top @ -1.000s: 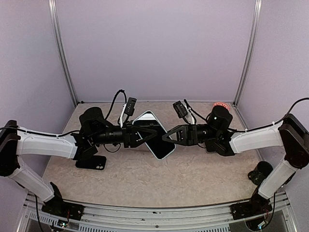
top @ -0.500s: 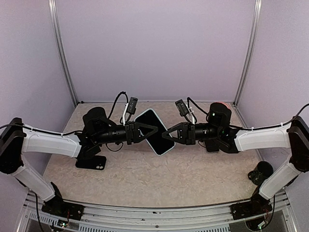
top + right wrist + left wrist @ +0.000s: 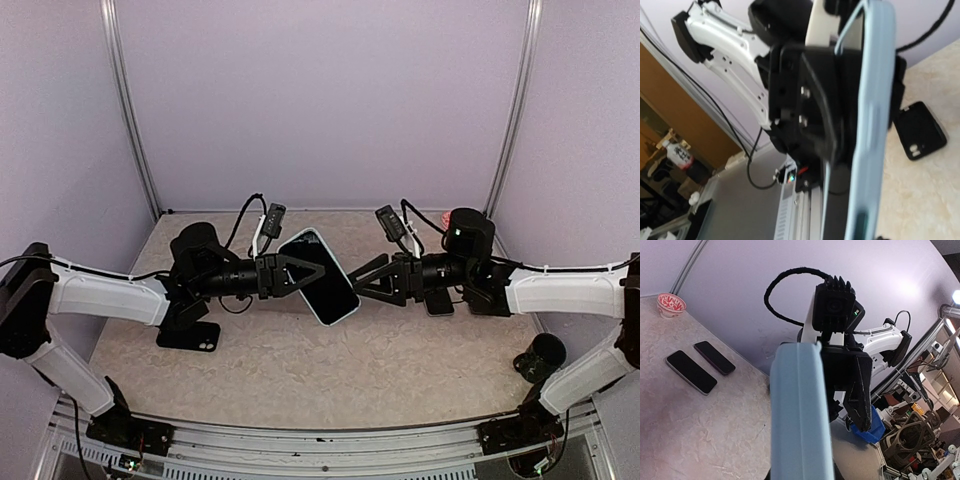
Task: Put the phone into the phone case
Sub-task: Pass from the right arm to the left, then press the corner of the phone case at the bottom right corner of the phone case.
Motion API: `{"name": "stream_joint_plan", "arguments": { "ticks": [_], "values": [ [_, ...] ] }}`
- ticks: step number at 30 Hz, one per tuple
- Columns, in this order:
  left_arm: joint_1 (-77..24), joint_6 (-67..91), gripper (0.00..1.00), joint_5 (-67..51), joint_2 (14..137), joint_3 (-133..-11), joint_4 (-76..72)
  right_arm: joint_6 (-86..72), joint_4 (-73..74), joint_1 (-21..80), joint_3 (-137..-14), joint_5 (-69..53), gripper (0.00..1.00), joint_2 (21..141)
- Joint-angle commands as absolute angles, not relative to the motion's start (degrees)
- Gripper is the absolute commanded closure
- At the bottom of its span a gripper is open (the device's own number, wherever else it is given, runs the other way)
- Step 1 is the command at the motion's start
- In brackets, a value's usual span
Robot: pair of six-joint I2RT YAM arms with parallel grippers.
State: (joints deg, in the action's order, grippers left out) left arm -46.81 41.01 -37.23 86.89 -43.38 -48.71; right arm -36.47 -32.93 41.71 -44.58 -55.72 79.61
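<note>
Mid-air at the centre of the overhead frame, the left gripper (image 3: 318, 272) is clamped on a phone (image 3: 336, 296). Its glossy dark face is tilted upward, and its rounded corners are rimmed by a pale blue case (image 3: 800, 410). That case looks matte and soft, with moulded button bumps along one edge. Whether the handset sits fully home inside it cannot be judged from any angle.

At the phone's lower right, the right gripper (image 3: 358, 286) stands with its black triangular fingers spread in a V. From above it is unclear whether the tips touch the blue rim.

In the left wrist view the blue slab, seen edge-on, fills the lower middle and hides that arm's own fingers. The opposite arm's camera block, gripper body and white links show behind it. The right wrist view is blurred. There the phone is a thin blue strip down the right side, cut off top and bottom.

A black case (image 3: 190, 337) with a camera cutout lies flat on the mottled beige table (image 3: 300, 370) at left, partly under the left arm. Two spare handsets (image 3: 691, 371) lie side by side at the left of the left wrist view, near a small red-patterned bowl (image 3: 671, 304). Overhead, the right arm covers most of them.
</note>
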Motion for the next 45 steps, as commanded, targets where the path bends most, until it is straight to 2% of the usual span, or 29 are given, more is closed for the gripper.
{"name": "stream_joint_plan", "arguments": {
  "ticks": [1,10,30,36,42,45],
  "values": [
    [-45.3,42.8,1.0,-38.3,84.3,-43.2,-52.7,-31.5,-27.7,39.9,-42.2,-59.4,0.38,76.9],
    [-44.3,45.0,1.0,-40.3,82.6,-43.0,-53.0,-28.7,-25.0,39.5,-41.8,-63.7,0.48,77.2],
    [-44.4,47.8,1.0,-41.2,84.2,-42.3,-56.9,-27.9,-24.5,40.1,-47.2,-62.0,0.56,82.4],
    [-44.3,47.2,1.0,-40.8,84.8,-42.1,-56.0,-27.2,-22.8,40.2,-48.8,-62.0,0.71,83.1],
    [-44.3,45.7,1.0,-39.9,84.7,-42.4,-53.7,-26.5,-22.5,40.4,-48.9,-63.2,0.98,83.6],
    [-44.2,45.5,1.0,-39.5,85.0,-42.4,-53.1,-26.4,-23.5,40.4,-48.5,-64.9,1.0,83.2]
  ]
}}
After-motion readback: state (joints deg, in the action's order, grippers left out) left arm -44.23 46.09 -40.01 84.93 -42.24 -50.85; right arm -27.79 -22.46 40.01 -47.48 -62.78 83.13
